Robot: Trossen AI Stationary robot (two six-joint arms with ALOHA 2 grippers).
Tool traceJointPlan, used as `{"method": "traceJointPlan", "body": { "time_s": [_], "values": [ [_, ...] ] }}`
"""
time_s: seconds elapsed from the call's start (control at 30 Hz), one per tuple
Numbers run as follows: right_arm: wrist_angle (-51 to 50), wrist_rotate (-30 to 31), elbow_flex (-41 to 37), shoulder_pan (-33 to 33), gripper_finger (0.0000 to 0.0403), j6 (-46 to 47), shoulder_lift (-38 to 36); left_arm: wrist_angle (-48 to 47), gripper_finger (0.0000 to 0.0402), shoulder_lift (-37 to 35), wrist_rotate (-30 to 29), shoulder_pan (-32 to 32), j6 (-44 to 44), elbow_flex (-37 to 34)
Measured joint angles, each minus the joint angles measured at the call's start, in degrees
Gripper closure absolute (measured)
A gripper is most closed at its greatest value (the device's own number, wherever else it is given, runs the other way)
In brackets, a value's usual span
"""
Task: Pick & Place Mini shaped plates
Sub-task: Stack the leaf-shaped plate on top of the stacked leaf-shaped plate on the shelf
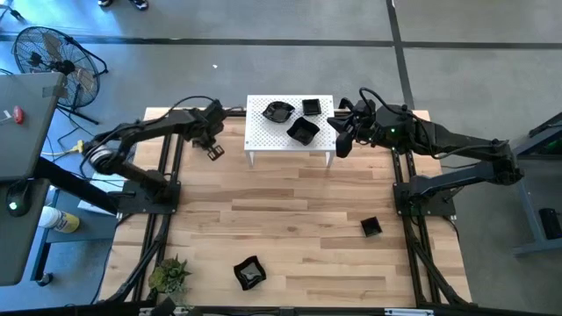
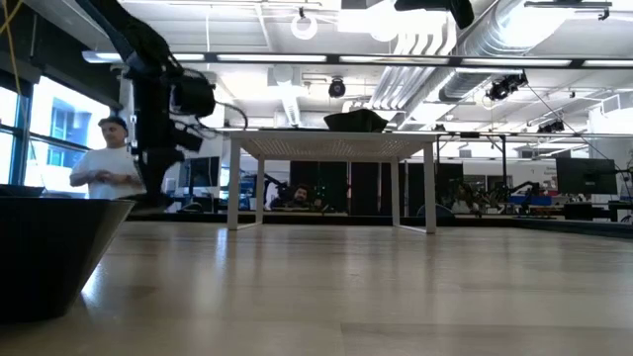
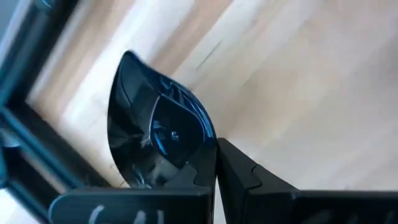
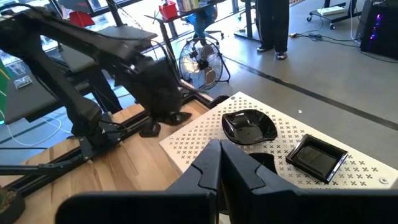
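High view: three plates (image 1: 303, 132) on rack (image 1: 260, 140); left end effector (image 1: 214, 151) clamps a fourth at nine o'clock; two remain.

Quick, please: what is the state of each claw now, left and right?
Left claw: closed on a black mini plate, left of the white rack.
Right claw: closed, empty, above the rack.
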Motion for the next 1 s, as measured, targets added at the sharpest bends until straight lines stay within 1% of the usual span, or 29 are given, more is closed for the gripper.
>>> {"method": "traceJointPlan", "body": {
  "time_s": [0.13, 0.3, 0.43, 0.6, 0.73, 0.87, 1.0],
  "values": [
    [0.0, 0.0, 0.0, 0.0, 0.0402, -0.03, 0.0, -4.71, 0.04, -7.08, 0.5, -0.02, 0.96, 2.51],
    [0.0, 0.0, 0.0, 0.0, 0.0402, -0.22, 0.0, -6.59, 0.0401, -17.13, 3.7, -0.16, 6.75, 7.05],
    [0.0, 0.0, 0.0, 0.0, 0.0402, -0.24, 0.0, -7.62, 0.0401, -20.96, 4.82, -1.94, 8.39, 13.27],
    [0.0, 0.0, 0.0, 0.0, 0.0402, -0.47, 0.0, -10.1, 0.0401, -19.31, 4.82, -5.33, 9.65, 25.61],
    [0.02, -0.01, 0.0, 0.0, 0.0402, -1.09, 0.0, -9.99, 0.0401, -14.04, 4.69, -9.4, 12.59, 34.99],
    [0.02, 0.0, 0.0, 0.0, 0.0402, -1.12, 0.0, -10.85, 0.0401, -7.73, 4.29, -12.55, 17.16, 41.45],
    [0.04, -0.02, 0.0, -0.01, 0.0402, -1.29, 0.0, -10.64, 0.0401, -3.05, 2.94, -15.31, 21.69, 45.62]
  ]
}}
